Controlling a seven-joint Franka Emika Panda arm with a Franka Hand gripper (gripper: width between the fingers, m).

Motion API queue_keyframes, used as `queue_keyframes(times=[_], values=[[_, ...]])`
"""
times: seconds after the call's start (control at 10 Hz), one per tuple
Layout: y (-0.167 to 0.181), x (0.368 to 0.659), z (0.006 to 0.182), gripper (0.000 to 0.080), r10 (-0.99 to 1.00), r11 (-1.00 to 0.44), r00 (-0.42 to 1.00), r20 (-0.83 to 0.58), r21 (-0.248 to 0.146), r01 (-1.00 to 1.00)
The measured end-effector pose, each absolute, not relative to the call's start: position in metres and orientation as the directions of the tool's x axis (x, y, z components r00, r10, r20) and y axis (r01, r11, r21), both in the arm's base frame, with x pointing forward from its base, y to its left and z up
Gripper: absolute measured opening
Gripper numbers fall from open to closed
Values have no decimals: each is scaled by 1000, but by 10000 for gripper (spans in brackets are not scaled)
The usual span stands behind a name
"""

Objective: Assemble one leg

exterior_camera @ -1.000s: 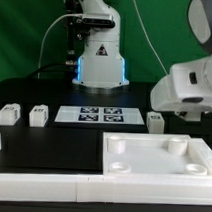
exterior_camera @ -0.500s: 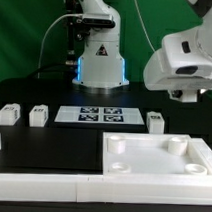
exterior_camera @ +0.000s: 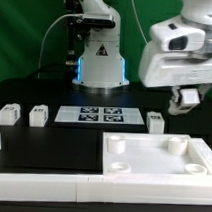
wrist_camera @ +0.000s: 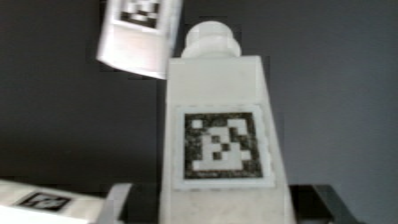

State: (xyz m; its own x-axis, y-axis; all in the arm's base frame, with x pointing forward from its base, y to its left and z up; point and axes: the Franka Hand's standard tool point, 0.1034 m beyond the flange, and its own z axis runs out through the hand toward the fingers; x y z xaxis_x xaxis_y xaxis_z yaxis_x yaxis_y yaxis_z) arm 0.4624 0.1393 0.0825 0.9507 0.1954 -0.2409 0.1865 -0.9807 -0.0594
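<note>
In the wrist view my gripper (wrist_camera: 217, 203) is shut on the leg (wrist_camera: 217, 110), a tall white block with a black-and-white tag facing the camera and a round peg on its far end. Dark fingers (wrist_camera: 329, 205) flank its base. In the exterior view the gripper (exterior_camera: 186, 99) hangs high at the right, well above the table, and the held leg shows between the fingers below the white hand. Three more legs lie on the black table: two at the exterior view's left (exterior_camera: 9, 114) (exterior_camera: 38, 115) and one at the right (exterior_camera: 155, 120).
The big white tray-like piece (exterior_camera: 141, 166) with round corner sockets lies at the front right. The marker board (exterior_camera: 91, 115) lies mid-table before the robot base (exterior_camera: 101, 64). A white strip (exterior_camera: 41, 179) runs along the front edge. Another leg (wrist_camera: 139, 35) shows beyond the held one.
The hand has risen and stayed at the exterior view's right. The legs on the table have not moved.
</note>
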Motion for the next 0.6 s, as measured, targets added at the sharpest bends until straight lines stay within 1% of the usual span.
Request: queue_keyframes(times=[0.2,0.3,0.4,0.5,0.6], values=[[119,476,95,294,215,-976,974,-69,-57,211],[114,486,98,294,213,-975,975,57,-52,216],[116,481,94,294,213,-974,967,139,-49,221],[116,476,91,294,216,-973,968,129,-49,224],[116,478,92,294,215,-974,968,132,-49,223]])
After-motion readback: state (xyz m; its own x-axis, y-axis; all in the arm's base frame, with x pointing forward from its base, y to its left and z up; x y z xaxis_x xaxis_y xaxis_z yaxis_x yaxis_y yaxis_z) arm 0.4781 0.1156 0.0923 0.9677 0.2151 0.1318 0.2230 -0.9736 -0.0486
